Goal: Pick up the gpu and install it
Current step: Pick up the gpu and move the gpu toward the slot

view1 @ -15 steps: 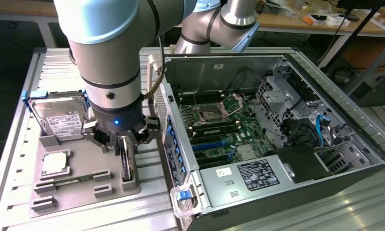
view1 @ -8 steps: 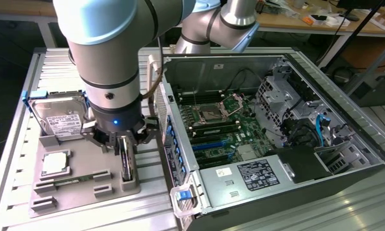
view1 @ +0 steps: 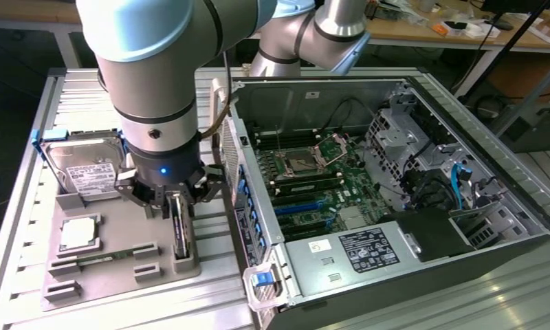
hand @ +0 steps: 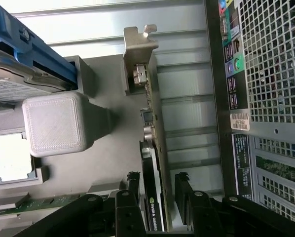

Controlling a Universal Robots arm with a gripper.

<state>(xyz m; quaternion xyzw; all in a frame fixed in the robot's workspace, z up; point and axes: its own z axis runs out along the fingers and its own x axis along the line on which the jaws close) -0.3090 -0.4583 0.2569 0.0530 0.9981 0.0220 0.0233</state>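
Grey tray carries the gpu on edge, along its edge nearest the computer case. The gripper straddles it, the long axis running between open jaws that clamp nothing.

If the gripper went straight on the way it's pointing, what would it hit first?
Most likely the gpu. The gripper points down at the card, which stands on edge in the gray tray, with an open finger on each side. Whether the fingertips would reach the tray before the card's top edge met the palm is unclear.
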